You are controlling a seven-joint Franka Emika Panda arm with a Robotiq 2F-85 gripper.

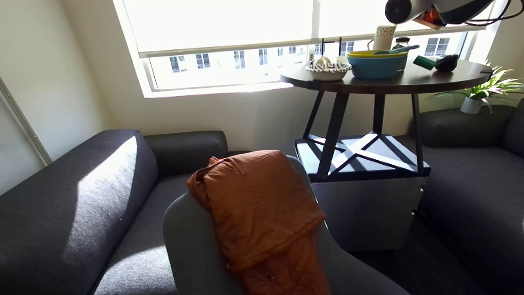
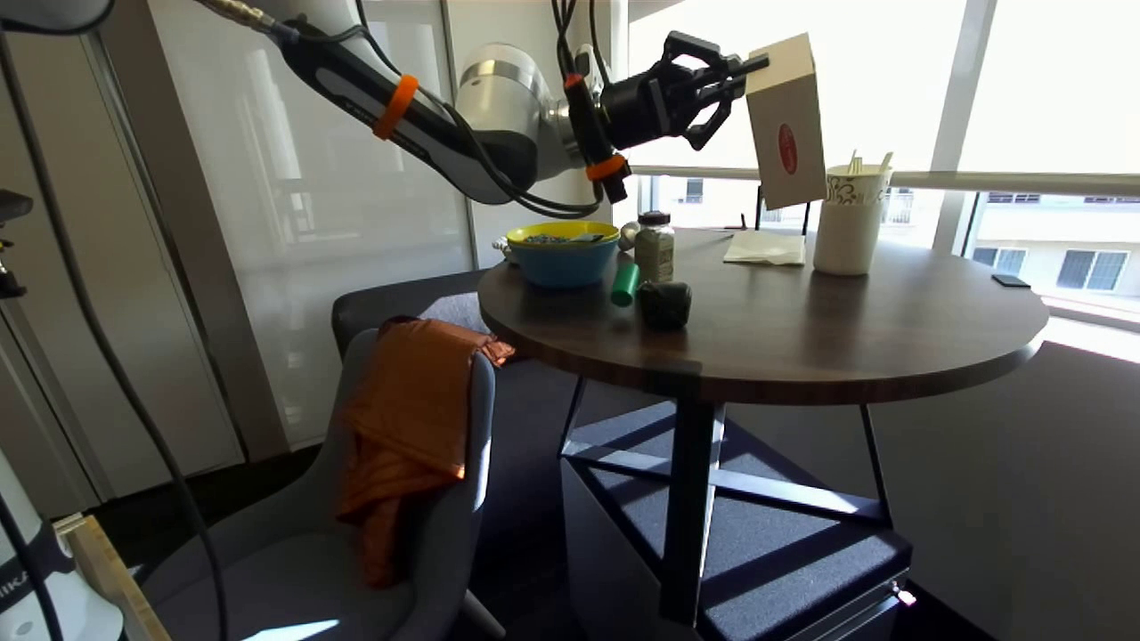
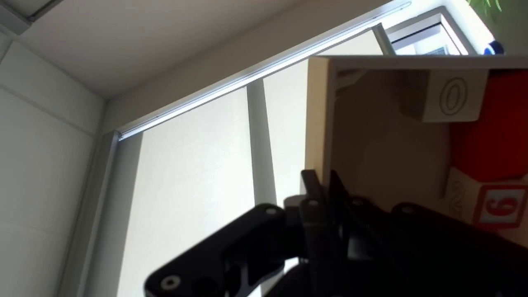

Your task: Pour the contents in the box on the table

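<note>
Aloft, apart from the table (image 2: 891, 329): one small tan box (image 2: 788, 133), tilted, red oval mark on one face; in an exterior view it hangs higher than, and slightly left of, the white cup (image 2: 846, 236). Gripper (image 3: 322, 181): narrow, fingers pinching one side wall of the box. Contents, per the wrist view: one block marked 0 (image 3: 453, 97), one red piece (image 3: 491, 128), one block with a red-framed numeral (image 3: 501, 206); remainder too dark to itemise.

On the table, in an exterior view: the cup, upright, patterned band, utensils (image 2: 886, 162) inside; one white napkin (image 2: 766, 247) just left of it; one small dark flat item (image 2: 1011, 280), toward the right edge. At left, one teal-blue bowl (image 2: 561, 267) with yellow rim, spoon (image 1: 403, 49) across it; just right of it, one dark-lidded jar (image 2: 655, 254), upright. Nearer: one green cylinder (image 2: 625, 285) and one black lumpy item (image 2: 664, 307), side by side. In an exterior view, left of the bowl: one patterned dish (image 1: 329, 74), pale round item (image 1: 323, 60) showing over its rim.

Outward: grey cube (image 1: 364, 213) beneath the table's legs; grey chair (image 1: 186, 233), near, draped with one orange jacket (image 1: 262, 205); dark sofas (image 1: 49, 205) at left and right; one potted plant (image 1: 471, 105) on the right sofa's arm; window (image 1: 229, 67), far, blind (image 1: 229, 24) partly lowered.
</note>
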